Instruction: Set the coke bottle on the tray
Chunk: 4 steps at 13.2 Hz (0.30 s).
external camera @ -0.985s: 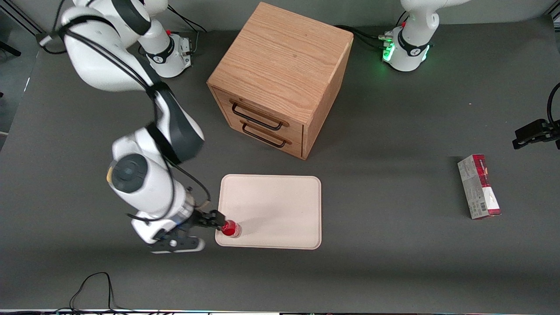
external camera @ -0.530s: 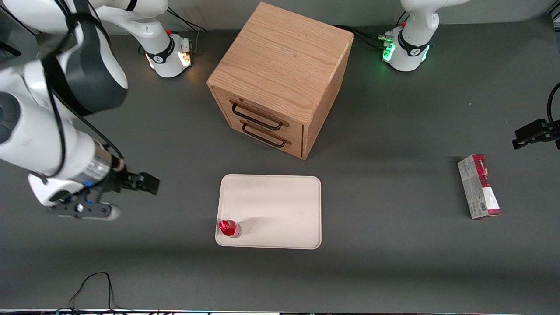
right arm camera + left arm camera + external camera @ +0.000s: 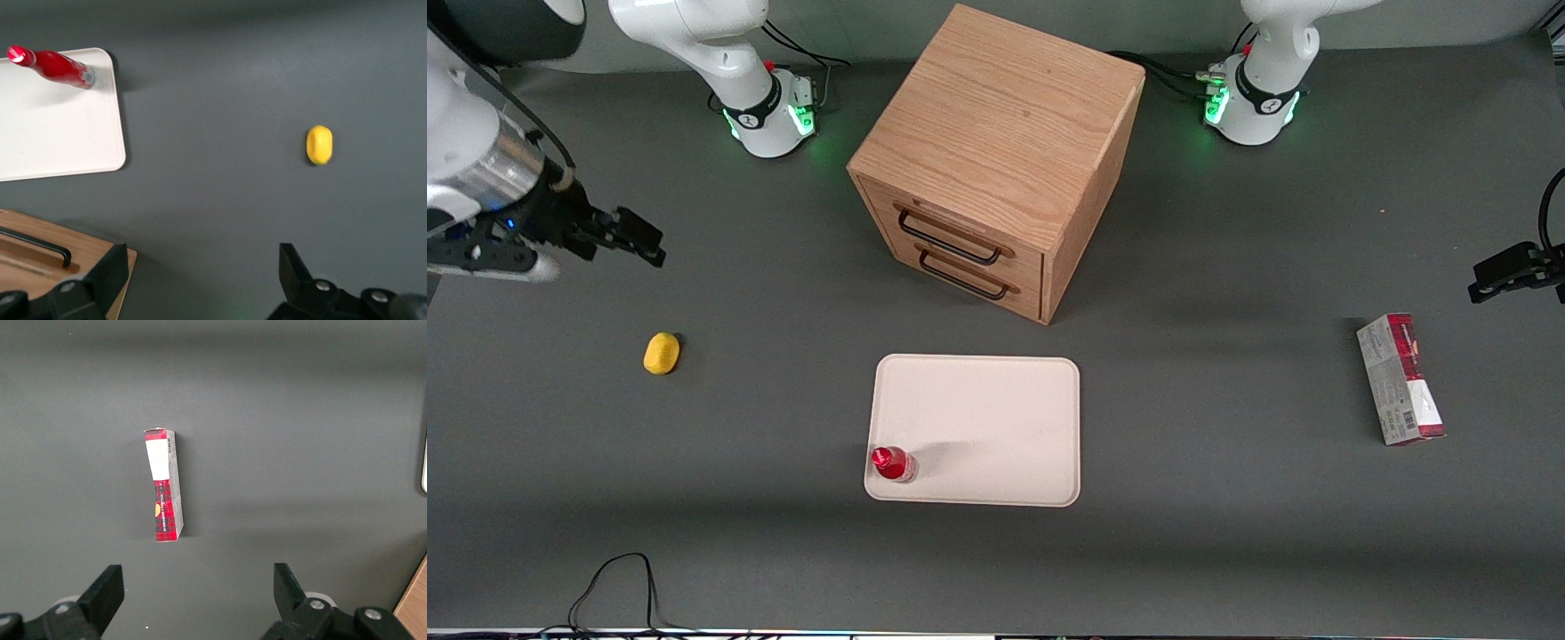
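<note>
The coke bottle (image 3: pixel 893 464), tiny and red with a red cap, stands upright on the cream-white tray (image 3: pixel 996 418), at the tray's corner nearest the front camera on the working arm's side. It also shows in the right wrist view (image 3: pixel 57 67) on the tray (image 3: pixel 60 137). My gripper (image 3: pixel 636 238) is open and empty, raised high above the table toward the working arm's end, well away from the tray. Its fingers (image 3: pixel 107 273) stand wide apart.
A wooden drawer cabinet (image 3: pixel 996 160) stands farther from the front camera than the tray. A yellow lemon-like lump (image 3: pixel 662 353) lies on the table below my gripper. A red-and-grey carton (image 3: pixel 1400 379) lies toward the parked arm's end.
My gripper let go of the bottle at the tray's corner, then pulled away and rose toward the working arm's end. The bottle stayed upright. The yellow lump came into view.
</note>
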Motion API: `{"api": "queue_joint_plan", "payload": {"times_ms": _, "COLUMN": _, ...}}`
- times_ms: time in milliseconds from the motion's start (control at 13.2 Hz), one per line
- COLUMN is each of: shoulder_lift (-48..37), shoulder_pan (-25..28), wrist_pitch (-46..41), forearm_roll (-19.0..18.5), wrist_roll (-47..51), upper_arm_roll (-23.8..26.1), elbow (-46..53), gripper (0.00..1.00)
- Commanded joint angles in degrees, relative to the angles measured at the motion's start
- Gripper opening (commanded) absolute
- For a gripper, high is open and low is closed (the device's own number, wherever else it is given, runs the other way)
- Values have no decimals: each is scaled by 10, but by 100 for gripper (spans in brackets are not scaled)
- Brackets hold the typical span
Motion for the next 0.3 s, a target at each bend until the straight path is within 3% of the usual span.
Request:
{"api": "queue_joint_plan", "payload": {"times_ms": 0, "shoulder_lift": -3, "shoulder_pan": 3, "wrist_pitch": -15, "forearm_roll": 7, "wrist_roll": -24, "upper_arm_roll": -15, "elbow": 9, "gripper": 100}}
{"api": "queue_joint_plan", "payload": {"times_ms": 227, "shoulder_lift": 15, "shoulder_pan": 1, "wrist_pitch": -15, "forearm_roll": 11, "wrist_roll": -24, "upper_arm_roll": -24, "elbow": 26, "gripper": 100}}
